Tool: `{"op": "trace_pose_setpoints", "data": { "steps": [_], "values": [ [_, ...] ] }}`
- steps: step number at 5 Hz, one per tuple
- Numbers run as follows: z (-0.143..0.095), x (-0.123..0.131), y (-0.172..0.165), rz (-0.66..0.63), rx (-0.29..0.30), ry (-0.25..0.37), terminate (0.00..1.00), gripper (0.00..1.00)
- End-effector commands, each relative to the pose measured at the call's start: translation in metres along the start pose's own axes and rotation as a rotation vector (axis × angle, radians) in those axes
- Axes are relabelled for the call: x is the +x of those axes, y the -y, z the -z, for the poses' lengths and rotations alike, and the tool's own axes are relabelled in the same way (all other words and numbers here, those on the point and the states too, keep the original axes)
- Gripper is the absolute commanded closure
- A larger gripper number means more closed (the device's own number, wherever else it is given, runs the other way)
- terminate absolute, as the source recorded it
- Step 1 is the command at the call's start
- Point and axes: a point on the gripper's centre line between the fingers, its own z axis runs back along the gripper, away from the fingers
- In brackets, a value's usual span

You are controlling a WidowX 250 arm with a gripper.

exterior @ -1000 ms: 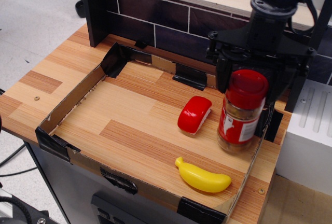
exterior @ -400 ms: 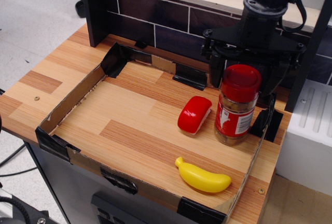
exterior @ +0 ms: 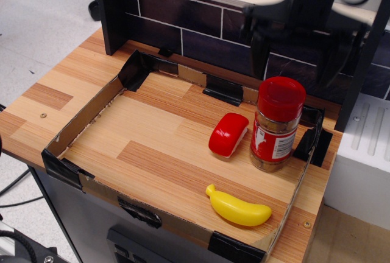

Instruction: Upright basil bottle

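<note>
Above the bottle (exterior: 277, 132) your gripper (exterior: 298, 47) hangs with fingers spread wide, touching nothing. The bottle stands upright just right of the red block (exterior: 228, 134).

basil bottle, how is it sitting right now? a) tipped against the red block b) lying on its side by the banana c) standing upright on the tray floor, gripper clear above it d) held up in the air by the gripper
c: the basil bottle stands on its base with the red cap on top, and the gripper is open above it, not touching.
</note>
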Motion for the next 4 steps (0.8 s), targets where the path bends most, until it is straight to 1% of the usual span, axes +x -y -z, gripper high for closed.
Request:
{"op": "trace_pose_setpoints", "data": {
  "steps": [1, 3, 4],
  "values": [
    [-0.0623, 0.0211, -0.0081, -0.046, -0.043, 0.088, 0.00, 0.00],
    [-0.0623, 0.0211, -0.0081, -0.046, -0.043, 0.088, 0.00, 0.00],
    [-0.0623, 0.0211, -0.0081, -0.046, -0.043, 0.088, 1.00, 0.00]
  ]
}}
